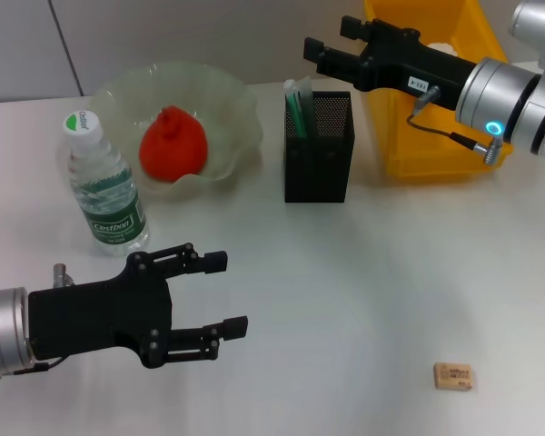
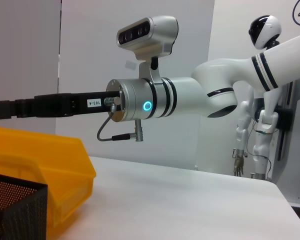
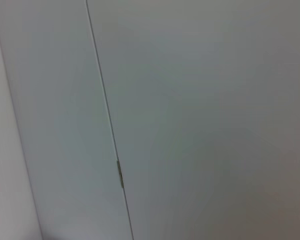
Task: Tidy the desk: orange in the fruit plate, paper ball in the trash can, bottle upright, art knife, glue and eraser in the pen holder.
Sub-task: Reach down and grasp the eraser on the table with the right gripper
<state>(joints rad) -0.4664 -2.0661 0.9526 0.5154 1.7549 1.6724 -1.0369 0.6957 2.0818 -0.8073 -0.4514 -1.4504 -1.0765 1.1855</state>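
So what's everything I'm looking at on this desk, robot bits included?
orange: one, red-orange, inside the fruit plate.
fruit plate: one, pale green glass, far left.
bottle: one, clear with green label, upright, beside the plate.
pen holder: one, black mesh, centre, green item inside.
trash can: one, yellow, far right; something white inside.
eraser: one, tan, near right on the table.
left gripper: black, open, low over the near left.
right gripper: black, above the pen holder.

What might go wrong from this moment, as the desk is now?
The eraser lies flat on the table, far from the pen holder; it is thin, so a claw may slip off it. The right claw hangs just above the pen holder and could knock it. The open left claw is near the upright bottle.
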